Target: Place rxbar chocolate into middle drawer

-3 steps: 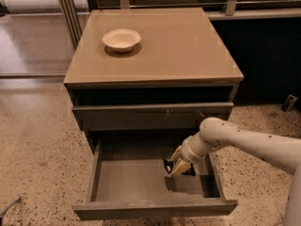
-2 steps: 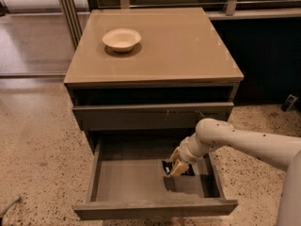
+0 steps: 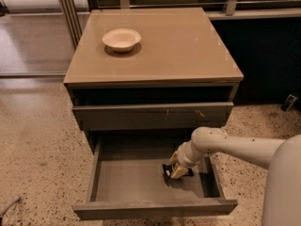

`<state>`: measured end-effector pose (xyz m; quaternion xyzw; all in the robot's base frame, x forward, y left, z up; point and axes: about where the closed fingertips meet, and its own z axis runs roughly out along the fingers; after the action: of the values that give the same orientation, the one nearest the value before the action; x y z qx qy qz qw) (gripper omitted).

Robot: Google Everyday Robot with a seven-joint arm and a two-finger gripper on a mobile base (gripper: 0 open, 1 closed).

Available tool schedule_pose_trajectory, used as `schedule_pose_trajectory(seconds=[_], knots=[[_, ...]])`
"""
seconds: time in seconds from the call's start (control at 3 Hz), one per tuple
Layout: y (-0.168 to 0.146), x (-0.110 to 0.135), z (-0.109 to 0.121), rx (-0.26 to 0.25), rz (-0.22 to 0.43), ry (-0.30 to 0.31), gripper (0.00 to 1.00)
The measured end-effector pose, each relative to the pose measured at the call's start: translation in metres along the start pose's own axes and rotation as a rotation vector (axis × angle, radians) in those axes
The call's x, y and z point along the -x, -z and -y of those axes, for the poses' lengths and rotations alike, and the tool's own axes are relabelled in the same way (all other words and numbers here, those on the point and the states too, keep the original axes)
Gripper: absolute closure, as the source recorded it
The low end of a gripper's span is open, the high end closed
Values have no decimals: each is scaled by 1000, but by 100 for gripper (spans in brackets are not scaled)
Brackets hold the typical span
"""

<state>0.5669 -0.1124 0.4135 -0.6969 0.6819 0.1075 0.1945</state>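
Note:
The middle drawer [image 3: 127,175] is pulled out, its grey inside showing. My gripper [image 3: 178,167] reaches down into its right half from the right, at the end of the white arm [image 3: 235,147]. The rxbar chocolate [image 3: 169,171], small, flat and black, is right at the gripper's tip, low over or on the drawer floor. I cannot tell whether it rests on the floor or is held.
A cream bowl [image 3: 121,38] stands on the tan cabinet top [image 3: 183,46] at the back left. The closed drawer front above [image 3: 150,115] overhangs the back of the open drawer. Speckled floor surrounds the cabinet. A metal frame [image 3: 68,8] stands at the back left.
The arm and gripper have shifted slightly left inside the drawer. The black bar now shows a little left of the gripper's tip, low in the drawer.

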Motion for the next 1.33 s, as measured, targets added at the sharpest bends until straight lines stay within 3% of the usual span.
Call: schedule_pose_trajectory(seconds=[0.67, 1.0, 1.33], knots=[[-26, -7, 25, -84, 59, 23, 100], [-37, -14, 37, -116, 93, 4, 100], [-38, -14, 38, -117, 94, 3, 81]])
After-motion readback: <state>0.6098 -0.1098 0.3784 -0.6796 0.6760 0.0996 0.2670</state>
